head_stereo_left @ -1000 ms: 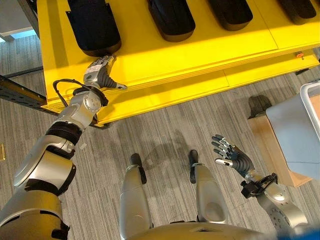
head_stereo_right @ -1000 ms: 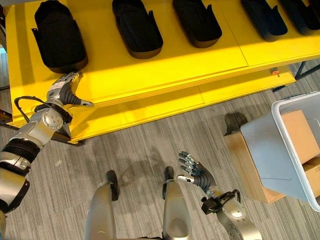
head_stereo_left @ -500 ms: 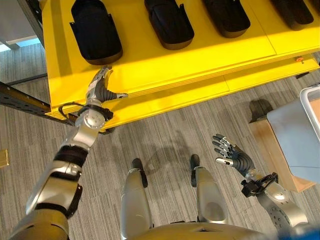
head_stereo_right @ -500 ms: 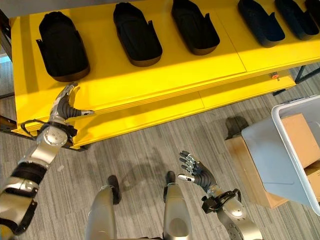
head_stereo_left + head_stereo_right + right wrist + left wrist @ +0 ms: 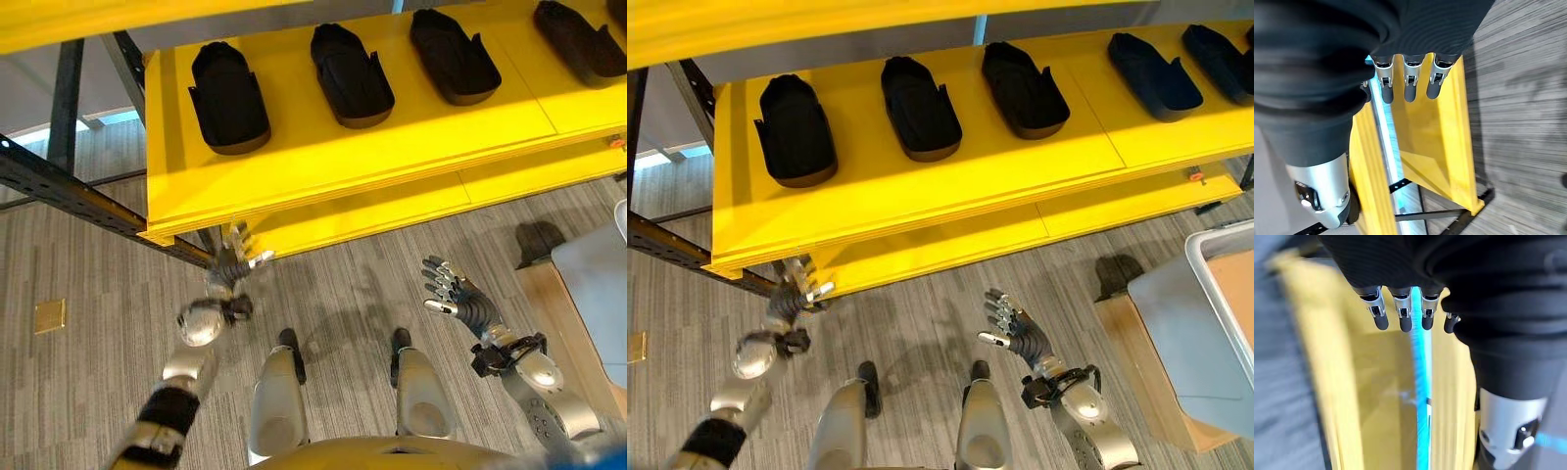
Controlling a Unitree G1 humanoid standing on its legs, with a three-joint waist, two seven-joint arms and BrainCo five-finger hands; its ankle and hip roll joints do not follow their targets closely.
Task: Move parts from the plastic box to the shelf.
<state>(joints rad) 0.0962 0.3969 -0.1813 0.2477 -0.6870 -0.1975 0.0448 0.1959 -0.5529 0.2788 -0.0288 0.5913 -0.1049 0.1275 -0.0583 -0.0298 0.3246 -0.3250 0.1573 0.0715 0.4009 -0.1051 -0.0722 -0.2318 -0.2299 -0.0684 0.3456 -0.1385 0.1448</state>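
Several black shoe-shaped parts (image 5: 230,98) (image 5: 1024,86) lie in a row on the yellow shelf (image 5: 392,137). My left hand (image 5: 233,266) hangs just below the shelf's front left corner, fingers (image 5: 1400,316) straight and holding nothing. Over the carpet to the right, my right hand (image 5: 451,294) is spread open and empty, its fingers (image 5: 1408,81) straight in the right wrist view. The grey plastic box (image 5: 1205,333) stands at the right edge, tilted, well clear of both hands.
A wooden stand (image 5: 1136,382) carries the box. A black steel rack beam (image 5: 59,181) runs along the left of the shelf, with an upright post behind it. A lower yellow shelf board (image 5: 950,245) juts out under the top one. A small brass plate (image 5: 49,315) sits in the carpet.
My left hand has shifted and turned sharply near the shelf's front edge. The camera has tilted up, showing more of the shelf. The right hand has barely moved.
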